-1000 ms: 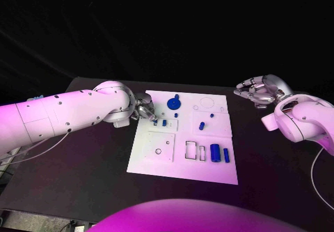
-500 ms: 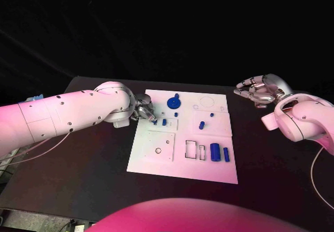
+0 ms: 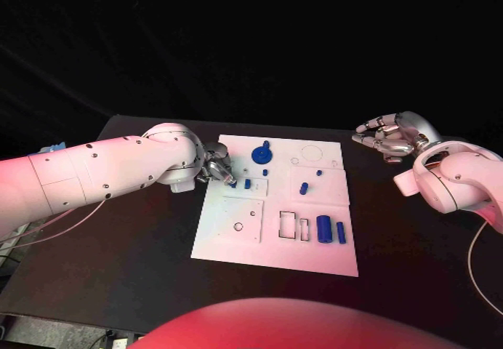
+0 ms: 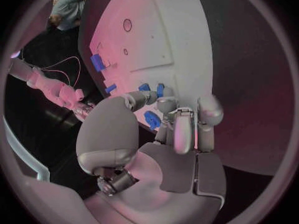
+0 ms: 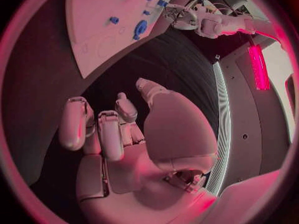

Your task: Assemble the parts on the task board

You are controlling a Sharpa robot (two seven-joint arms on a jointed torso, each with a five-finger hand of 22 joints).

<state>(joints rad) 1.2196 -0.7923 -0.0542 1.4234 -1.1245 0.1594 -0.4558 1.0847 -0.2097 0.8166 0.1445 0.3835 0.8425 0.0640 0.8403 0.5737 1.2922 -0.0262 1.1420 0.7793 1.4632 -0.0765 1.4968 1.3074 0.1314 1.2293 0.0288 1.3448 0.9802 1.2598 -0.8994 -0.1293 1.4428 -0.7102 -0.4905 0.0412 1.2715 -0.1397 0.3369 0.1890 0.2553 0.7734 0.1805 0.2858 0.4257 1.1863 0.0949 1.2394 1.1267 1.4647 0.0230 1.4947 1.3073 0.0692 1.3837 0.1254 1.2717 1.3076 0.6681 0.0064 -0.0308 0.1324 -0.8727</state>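
Several blue parts (image 3: 324,229) lie on the task board (image 3: 236,243) at the table's middle. My left hand (image 3: 217,169) sits at the board's left edge, fingers curled around a small blue part (image 4: 151,119). My right hand (image 3: 384,137) hovers past the board's far-right corner, loosely curled, holding nothing.

A black worktop (image 3: 126,254) stands before a dark, unlit backdrop. Pink-red light washes over the scene. In the right wrist view, a bright red light strip (image 5: 256,67) glows vertically nearby.
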